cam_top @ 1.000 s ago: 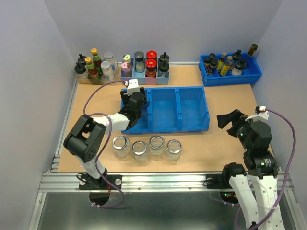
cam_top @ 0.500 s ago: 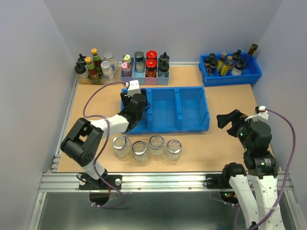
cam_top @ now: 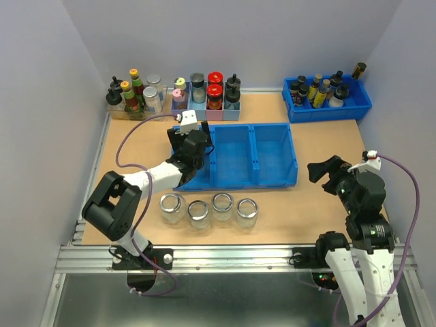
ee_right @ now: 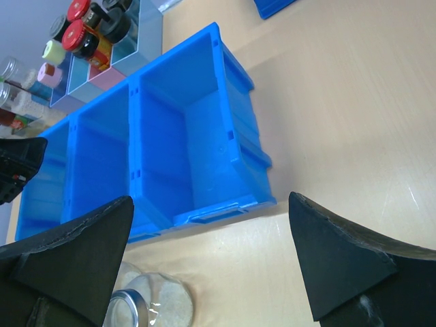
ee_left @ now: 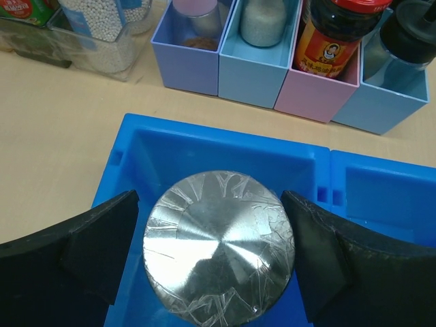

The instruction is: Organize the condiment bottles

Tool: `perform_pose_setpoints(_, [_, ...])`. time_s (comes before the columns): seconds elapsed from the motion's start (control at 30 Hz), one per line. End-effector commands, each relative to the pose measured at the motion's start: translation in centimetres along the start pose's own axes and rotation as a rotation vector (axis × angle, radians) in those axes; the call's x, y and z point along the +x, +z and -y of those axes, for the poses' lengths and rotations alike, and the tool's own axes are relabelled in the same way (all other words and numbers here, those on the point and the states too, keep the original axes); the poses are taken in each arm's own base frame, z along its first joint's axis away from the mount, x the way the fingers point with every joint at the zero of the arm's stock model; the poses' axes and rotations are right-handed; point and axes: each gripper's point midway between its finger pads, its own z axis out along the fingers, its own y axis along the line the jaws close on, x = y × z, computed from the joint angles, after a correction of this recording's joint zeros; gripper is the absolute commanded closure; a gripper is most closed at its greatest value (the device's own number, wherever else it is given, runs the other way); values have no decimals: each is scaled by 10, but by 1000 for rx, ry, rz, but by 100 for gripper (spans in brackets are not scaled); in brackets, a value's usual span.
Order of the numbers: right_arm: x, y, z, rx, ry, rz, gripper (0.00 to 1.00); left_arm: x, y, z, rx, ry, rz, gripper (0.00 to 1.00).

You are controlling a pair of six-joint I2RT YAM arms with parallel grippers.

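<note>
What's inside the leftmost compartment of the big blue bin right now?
One silver-lidded jar, between the fingers of the open left gripper. Its lid hides the contents.

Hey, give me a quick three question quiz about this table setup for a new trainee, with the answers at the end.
1. True or false: a lidded jar sits in the blue bin's leftmost compartment, between the left gripper's open jaws.
2. How many silver-lidded jars stand in the row on the table?
3. The right gripper is: A) shut on a jar, B) open and empty, C) out of view.
Key: 1 true; 2 four; 3 B.
</note>
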Motion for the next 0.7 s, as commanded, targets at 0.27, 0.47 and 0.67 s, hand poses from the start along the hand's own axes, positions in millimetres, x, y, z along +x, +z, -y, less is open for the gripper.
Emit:
perform_pose_setpoints(0.27, [-15,-4,-16,-55,-26,24,0,-69,-45,1,70,-110,88,1])
perform_pose_setpoints(0.47, [-12,-1,-15,-52,-27,7,0,-49,-35,4,57,-12,29,1])
perform_pose_setpoints(0.67, [-13,-3,-17,-63,-27,11,0,-38,-21,11,50,66,25,1])
